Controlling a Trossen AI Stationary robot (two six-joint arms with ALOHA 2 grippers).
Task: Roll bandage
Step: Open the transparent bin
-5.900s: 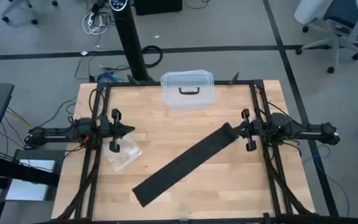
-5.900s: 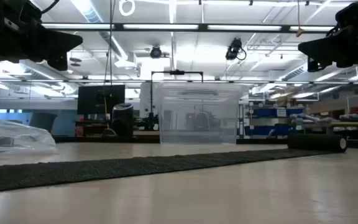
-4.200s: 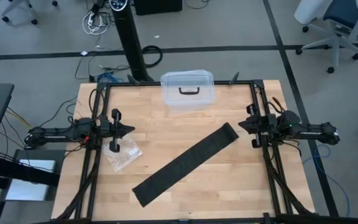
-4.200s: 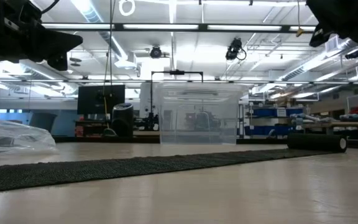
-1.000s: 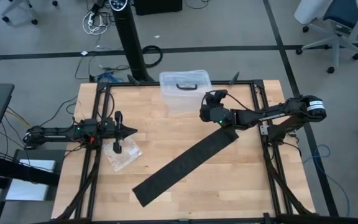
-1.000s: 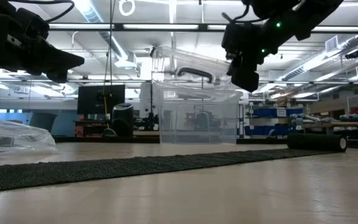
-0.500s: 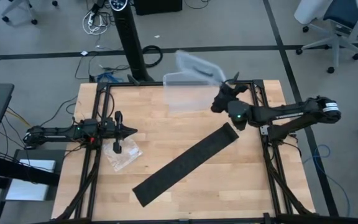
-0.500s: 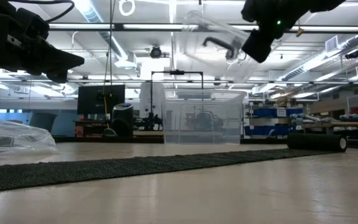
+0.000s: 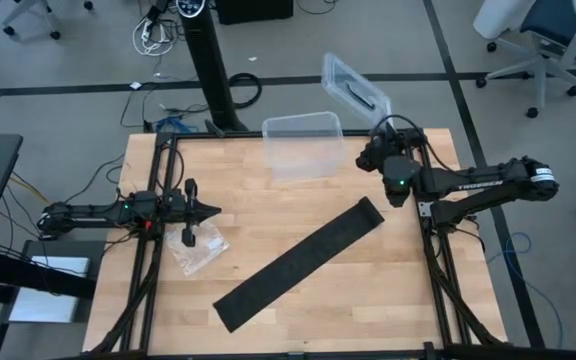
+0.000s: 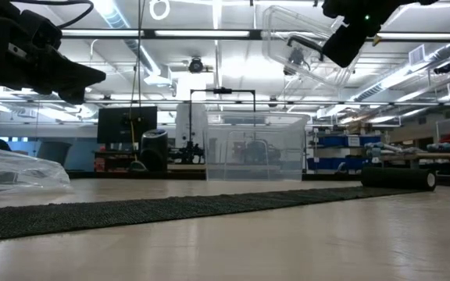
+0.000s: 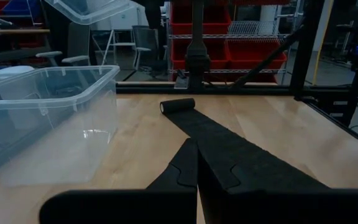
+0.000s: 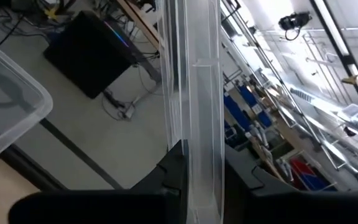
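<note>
The bandage (image 9: 298,262) is a long black strip lying flat and slanted across the table; its far right end is a small roll (image 11: 178,106). My right gripper (image 9: 379,128) hangs high over the table's far right corner, shut on the clear box lid (image 9: 355,85). The lid's black handle (image 9: 360,92) shows in the high view. The lidless clear box (image 9: 303,143) stands at the far edge. My left gripper (image 9: 211,210) waits shut at the table's left, pointing level toward the bandage (image 11: 241,155). My right gripper pinches the lid's rim (image 12: 199,134) between its two fingers (image 12: 174,171); the lid shows edge-on between them. The fingers come about level from the near right side. The lid (image 10: 299,43) is lifted clear of the box, tipped up and leaning out past the table's far edge.
A crinkly clear plastic bag (image 9: 200,250) lies near the left gripper. Dark frame rails (image 9: 158,250) run along the table's left and right sides. Bare wood (image 9: 368,290) lies near and right of the bandage.
My right gripper has risen and swung from the box toward the table's far right corner, rolling as it went. The lid has come off the box with it, tipping from nearly flat to steeply on edge. The box stays where it was.
</note>
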